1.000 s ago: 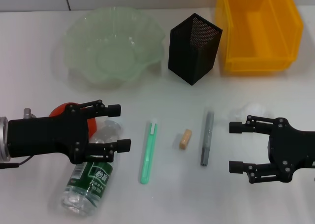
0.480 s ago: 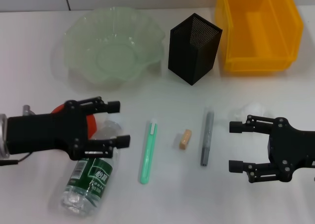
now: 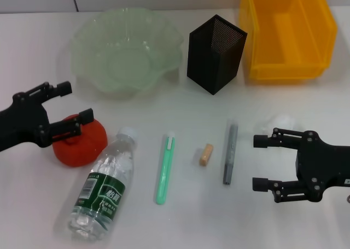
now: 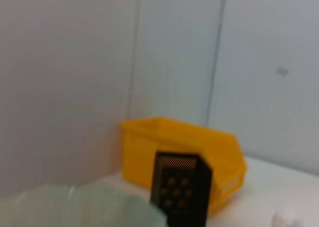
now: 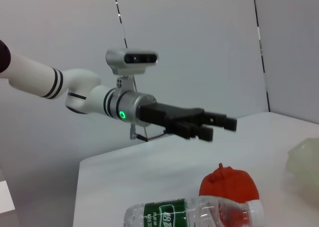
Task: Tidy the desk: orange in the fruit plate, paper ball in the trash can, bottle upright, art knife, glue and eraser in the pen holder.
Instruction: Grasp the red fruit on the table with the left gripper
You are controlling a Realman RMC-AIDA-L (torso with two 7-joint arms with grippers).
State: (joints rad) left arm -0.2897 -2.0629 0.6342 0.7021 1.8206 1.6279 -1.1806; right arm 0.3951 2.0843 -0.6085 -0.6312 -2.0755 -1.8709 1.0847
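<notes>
The orange (image 3: 82, 143) lies at the front left, touching the neck of the bottle (image 3: 104, 186), which lies on its side. My left gripper (image 3: 78, 100) is open and empty, above and just behind the orange; the right wrist view shows it (image 5: 219, 124) above the orange (image 5: 229, 183) and the bottle (image 5: 194, 212). My right gripper (image 3: 263, 162) is open and empty at the front right, beside the faint white paper ball (image 3: 279, 121). A green stick (image 3: 164, 168), the tan eraser (image 3: 205, 154) and a grey stick (image 3: 229, 153) lie in a row between the arms.
The fruit plate (image 3: 164, 38) stands empty at the back left, the pen holder (image 3: 216, 54) at the back middle, the trash can (image 3: 284, 68) at the back right. The left wrist view shows the trash can (image 4: 184, 139), the pen holder (image 4: 182, 189) and the plate's rim (image 4: 75, 204).
My left gripper has drawn back to the left and away from the bottle, leaving it uncovered on the table, with one finger still over part of the orange. The right arm has not moved.
</notes>
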